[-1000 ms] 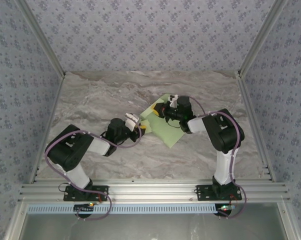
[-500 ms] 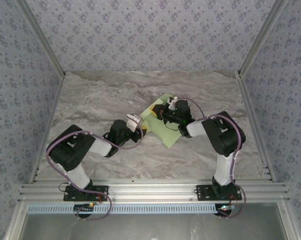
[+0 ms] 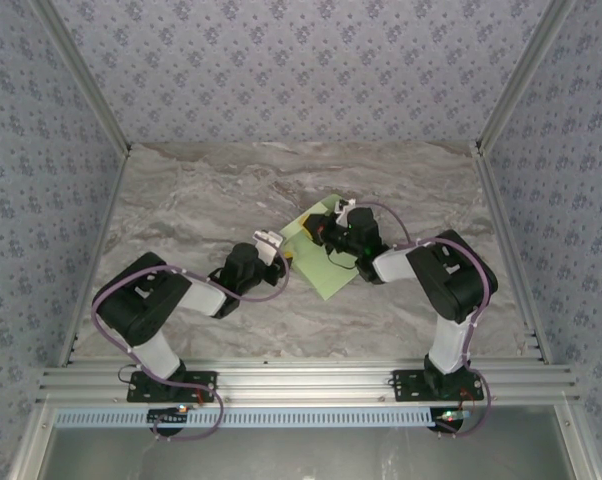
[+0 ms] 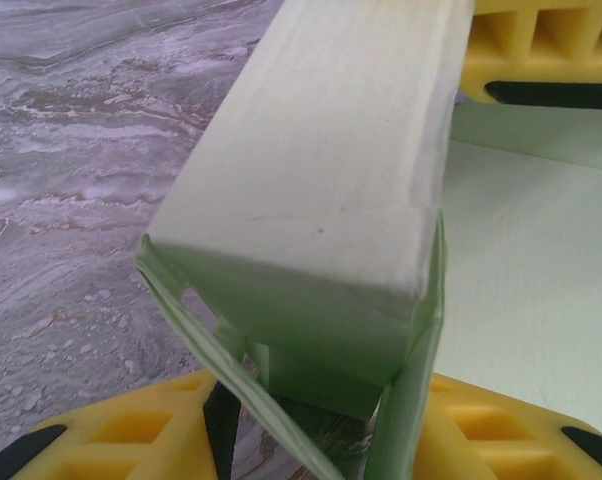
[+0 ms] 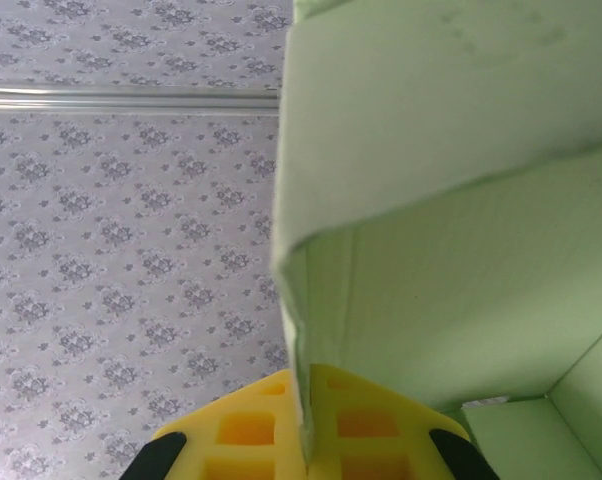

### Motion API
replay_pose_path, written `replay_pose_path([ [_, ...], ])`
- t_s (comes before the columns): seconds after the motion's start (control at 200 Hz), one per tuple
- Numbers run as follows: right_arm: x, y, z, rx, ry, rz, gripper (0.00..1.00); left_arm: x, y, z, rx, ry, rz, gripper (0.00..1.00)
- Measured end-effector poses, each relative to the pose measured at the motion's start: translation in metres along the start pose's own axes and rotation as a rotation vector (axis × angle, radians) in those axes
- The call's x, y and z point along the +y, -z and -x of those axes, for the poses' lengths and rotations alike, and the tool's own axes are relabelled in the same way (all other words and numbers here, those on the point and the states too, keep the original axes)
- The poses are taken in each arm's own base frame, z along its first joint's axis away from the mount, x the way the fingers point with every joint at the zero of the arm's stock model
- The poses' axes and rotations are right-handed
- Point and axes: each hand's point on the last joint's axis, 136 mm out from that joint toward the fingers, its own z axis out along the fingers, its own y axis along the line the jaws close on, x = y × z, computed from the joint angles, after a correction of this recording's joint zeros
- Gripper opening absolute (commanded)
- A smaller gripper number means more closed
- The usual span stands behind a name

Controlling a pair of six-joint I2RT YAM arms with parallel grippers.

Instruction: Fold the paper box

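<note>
Inspection found the paper box (image 3: 328, 272) lying on the marbled table (image 3: 201, 200), slightly right of centre and between the 2 arms, partly folded. 1 flat panel rested on the surface and other panels were raised. The left gripper (image 3: 278, 247) stood at the box's left edge. In the left wrist view its jaws were partly apart, with a raised, hollow folded section of pale green card filling the gap between them. 1 yellow pad (image 4: 541, 45) sat at the lower left of that section and the other at the lower right, on either side of its near open end, where 2 thin flaps hung down in front of them. The card appeared to be clamped across that width. The right gripper (image 3: 326, 228) was placed over the box's far part, near the upper corner. In the right wrist view its yellow pads (image 5: 236, 432) were closed together on the edge of an upright card wall, which entered the seam between them. A second panel bent away to the right of that wall, with an inner corner of the box visible lower right. Patterned wallpaper (image 5: 111, 250) and a metal rail (image 5: 121, 97) formed the background there. The 2 grippers were near each other, on opposite sides of the card.
</note>
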Motion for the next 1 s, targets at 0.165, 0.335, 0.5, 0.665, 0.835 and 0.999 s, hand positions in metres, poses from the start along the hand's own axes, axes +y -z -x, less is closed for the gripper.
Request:
replay_pose_path([
  [0.165, -0.002, 0.000, 0.000, -0.020, -0.001, -0.005, 0.00, 0.000, 0.000, 0.000, -0.001, 0.011, 0.000, 0.46],
  [0.335, -0.011, 0.009, -0.002, -0.082, -0.045, -0.014, 0.00, -0.002, -0.001, -0.003, -0.019, 0.043, -0.003, 0.45],
  [0.5, -0.012, 0.018, -0.003, -0.160, -0.087, -0.017, 0.00, -0.007, -0.003, -0.002, -0.034, 0.053, 0.007, 0.40],
  [0.665, -0.011, 0.023, -0.002, -0.233, -0.110, -0.026, 0.00, -0.008, -0.011, 0.000, -0.055, 0.057, 0.056, 0.36],
  [0.835, -0.014, 0.033, -0.005, -0.295, -0.132, -0.052, 0.00, -0.007, -0.014, 0.001, -0.078, 0.064, 0.090, 0.32],
  [0.999, -0.012, 0.041, -0.009, -0.337, -0.142, -0.091, 0.00, -0.009, -0.014, 0.005, -0.091, 0.069, 0.116, 0.32],
])
